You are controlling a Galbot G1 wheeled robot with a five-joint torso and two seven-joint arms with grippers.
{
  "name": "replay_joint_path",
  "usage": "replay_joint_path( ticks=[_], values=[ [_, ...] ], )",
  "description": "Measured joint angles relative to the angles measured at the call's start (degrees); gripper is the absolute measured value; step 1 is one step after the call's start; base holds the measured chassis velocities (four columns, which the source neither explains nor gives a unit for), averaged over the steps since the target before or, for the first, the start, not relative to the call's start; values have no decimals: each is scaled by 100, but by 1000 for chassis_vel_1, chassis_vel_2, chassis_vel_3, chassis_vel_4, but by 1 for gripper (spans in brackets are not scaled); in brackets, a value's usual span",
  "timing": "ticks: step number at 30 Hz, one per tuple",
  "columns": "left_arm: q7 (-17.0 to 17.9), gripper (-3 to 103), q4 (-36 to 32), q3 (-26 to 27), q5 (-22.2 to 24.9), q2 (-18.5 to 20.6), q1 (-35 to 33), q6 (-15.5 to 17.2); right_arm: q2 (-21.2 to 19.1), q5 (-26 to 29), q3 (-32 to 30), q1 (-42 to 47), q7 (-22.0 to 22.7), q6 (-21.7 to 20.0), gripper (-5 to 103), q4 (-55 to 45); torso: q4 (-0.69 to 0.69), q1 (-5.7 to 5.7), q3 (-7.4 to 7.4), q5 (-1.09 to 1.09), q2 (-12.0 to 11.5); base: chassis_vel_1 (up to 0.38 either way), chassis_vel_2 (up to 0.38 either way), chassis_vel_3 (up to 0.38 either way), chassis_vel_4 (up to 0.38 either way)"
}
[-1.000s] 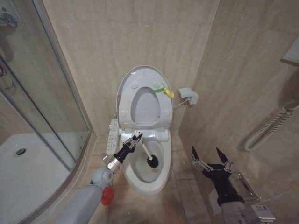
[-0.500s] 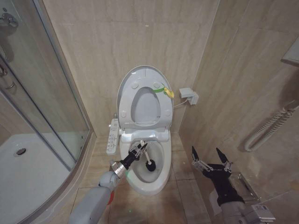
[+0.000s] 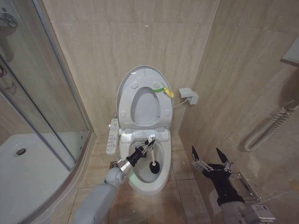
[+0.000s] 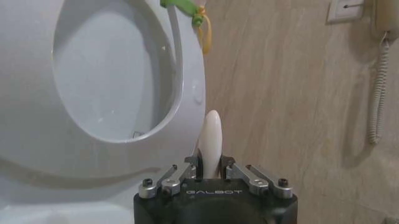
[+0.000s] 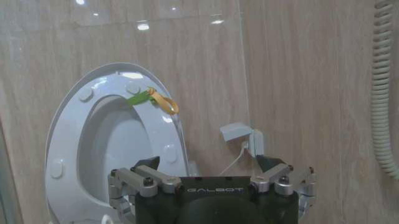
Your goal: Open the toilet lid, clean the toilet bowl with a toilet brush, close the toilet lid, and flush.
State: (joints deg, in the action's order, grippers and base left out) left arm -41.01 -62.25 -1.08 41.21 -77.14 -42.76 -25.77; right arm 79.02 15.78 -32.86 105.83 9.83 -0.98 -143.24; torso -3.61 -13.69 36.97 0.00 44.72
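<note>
The toilet lid (image 3: 145,73) stands raised against the back wall with the seat ring (image 3: 125,105) up in front of it, and the green-and-yellow tag (image 3: 165,90) hangs at its right edge. Below, the white toilet bowl (image 3: 148,185) is uncovered. My left gripper (image 3: 146,146) is over the bowl, shut on the white handle of the toilet brush (image 3: 153,164), whose dark head is down inside the basin. In the left wrist view the handle (image 4: 212,133) rises between the shut fingers (image 4: 198,169). My right gripper (image 3: 210,156) hangs open to the right of the toilet, holding nothing.
A curved glass shower enclosure (image 3: 51,112) closes off the left side. The button panel (image 3: 112,135) sits at the bowl's left. A small white wall box (image 3: 188,95) and a coiled cord (image 3: 266,128) are on the right wall. Tiled walls stand close on both sides.
My left arm has swung to the right across the bowl with the brush; the handle now stands more upright while the head stays in the basin. The right arm has not moved.
</note>
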Motion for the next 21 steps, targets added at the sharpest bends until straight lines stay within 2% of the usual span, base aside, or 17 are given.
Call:
replay_joint_path(
  ticks=[6,8,14,21],
  values=[
    [-244,21,675,118,-107,-125,36,-221,0,0,0,0,0,0,100,0,0,0,-1,0,0,0,0,0,0],
    [-298,21,858,169,-177,-140,66,-294,0,0,0,0,0,0,100,0,5,0,0,0,0,0,0,0,0],
    [-298,21,868,258,-595,-223,234,-476,0,0,0,0,0,0,100,0,-1,0,0,0,0,0,0,0,0],
    [-208,21,405,180,-385,-386,244,-459,0,0,0,0,0,0,100,0,-1,0,0,0,-1,0,0,0,0]
  ],
)
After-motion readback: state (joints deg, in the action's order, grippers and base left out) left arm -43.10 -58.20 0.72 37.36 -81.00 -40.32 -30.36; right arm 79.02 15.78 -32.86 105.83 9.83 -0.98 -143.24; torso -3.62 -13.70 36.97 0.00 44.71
